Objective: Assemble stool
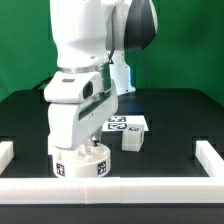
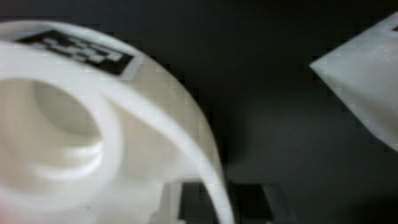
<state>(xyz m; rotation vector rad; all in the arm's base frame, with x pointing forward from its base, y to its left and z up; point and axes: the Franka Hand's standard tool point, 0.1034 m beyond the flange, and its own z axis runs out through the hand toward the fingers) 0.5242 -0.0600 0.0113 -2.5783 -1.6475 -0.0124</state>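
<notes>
Two square tags point(image 1: 60, 168) show on the seat point(image 1: 82, 158), its rim gripped by the jaws.

The arm point(image 1: 85, 60) hides the top of the seat point(image 1: 80, 162) in the exterior view. The wrist view crops the blurred seat and a leg point(image 2: 365, 85).
</notes>
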